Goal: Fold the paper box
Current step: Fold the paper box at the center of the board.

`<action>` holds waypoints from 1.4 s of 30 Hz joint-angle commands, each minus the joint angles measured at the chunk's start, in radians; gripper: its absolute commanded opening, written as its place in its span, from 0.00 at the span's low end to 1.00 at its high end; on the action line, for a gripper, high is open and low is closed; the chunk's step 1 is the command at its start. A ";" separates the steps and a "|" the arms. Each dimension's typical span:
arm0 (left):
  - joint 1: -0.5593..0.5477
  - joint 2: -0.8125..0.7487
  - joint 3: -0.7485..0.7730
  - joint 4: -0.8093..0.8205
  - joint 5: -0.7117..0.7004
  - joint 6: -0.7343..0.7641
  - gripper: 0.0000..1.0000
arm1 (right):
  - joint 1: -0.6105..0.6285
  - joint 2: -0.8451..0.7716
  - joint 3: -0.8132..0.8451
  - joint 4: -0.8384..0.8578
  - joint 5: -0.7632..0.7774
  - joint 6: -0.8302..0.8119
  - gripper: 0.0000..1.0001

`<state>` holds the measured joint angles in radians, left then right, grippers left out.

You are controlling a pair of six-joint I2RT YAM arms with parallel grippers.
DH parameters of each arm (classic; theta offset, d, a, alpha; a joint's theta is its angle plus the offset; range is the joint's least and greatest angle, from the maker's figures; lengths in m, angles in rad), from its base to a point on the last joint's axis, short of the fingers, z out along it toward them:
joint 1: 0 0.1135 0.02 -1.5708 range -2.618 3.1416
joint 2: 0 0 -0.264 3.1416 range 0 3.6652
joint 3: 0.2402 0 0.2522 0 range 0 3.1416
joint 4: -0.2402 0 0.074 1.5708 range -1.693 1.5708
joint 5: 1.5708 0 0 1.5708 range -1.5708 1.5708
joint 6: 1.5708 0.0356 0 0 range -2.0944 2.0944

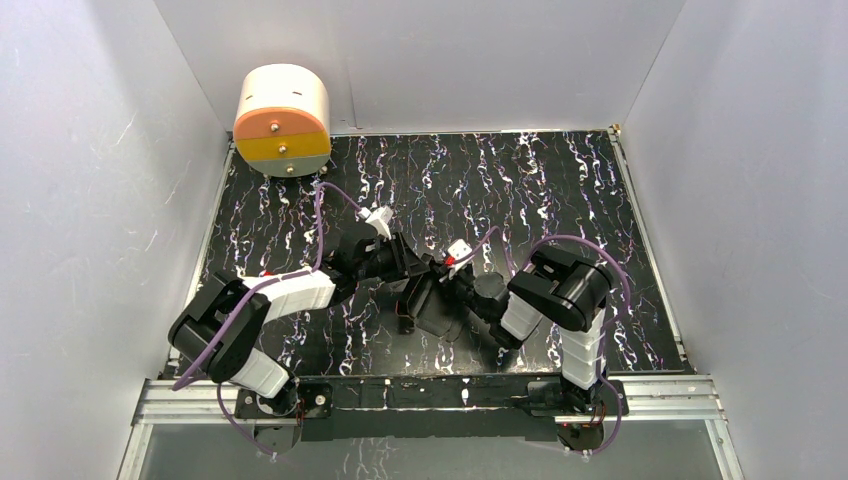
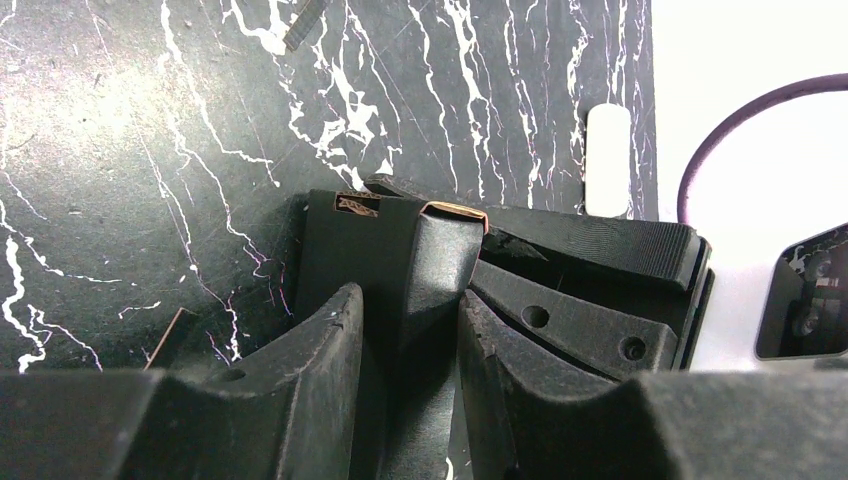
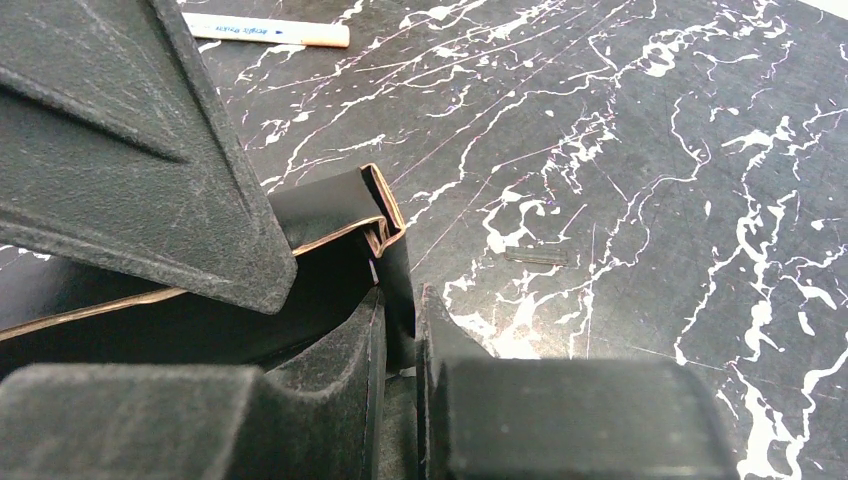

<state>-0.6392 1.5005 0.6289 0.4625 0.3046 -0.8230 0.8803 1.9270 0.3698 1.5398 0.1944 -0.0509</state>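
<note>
Right tool (image 3: 400, 310) sits closest in its wrist view, fingers nearly together & pinching a thin upright flap of the paper box (image 3: 330, 200). The flap's brown cut edge curls over just above the tips. Left tool (image 2: 410, 325) grips the same box from the other side, jaws partway closed w/ a folded wall wedged btwn them. From above, the box is a dark lump btwn the two tools, mid-width on the desk (image 1: 560, 200), toward the near edge. Can't tell whether it rests on the surface or hangs just off it. Step in hand looks like mid-fold: one wall raised, card creased, not yet a closed box. Next move prob. needs one tool to hold firm while the other turns its flap along the crease & tucks it in, w/o crushing the thin card. White pen (image 3: 265, 30) lies well apart.
</note>
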 commanded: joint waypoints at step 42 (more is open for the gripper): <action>-0.023 0.051 0.204 -0.305 0.025 0.257 0.08 | -0.165 -0.173 -0.014 -0.065 -0.412 -0.046 0.32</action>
<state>-0.6579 1.5440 0.7982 0.1921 0.2630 -0.5865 0.7532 1.7641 0.3157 1.5005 -0.1188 -0.1001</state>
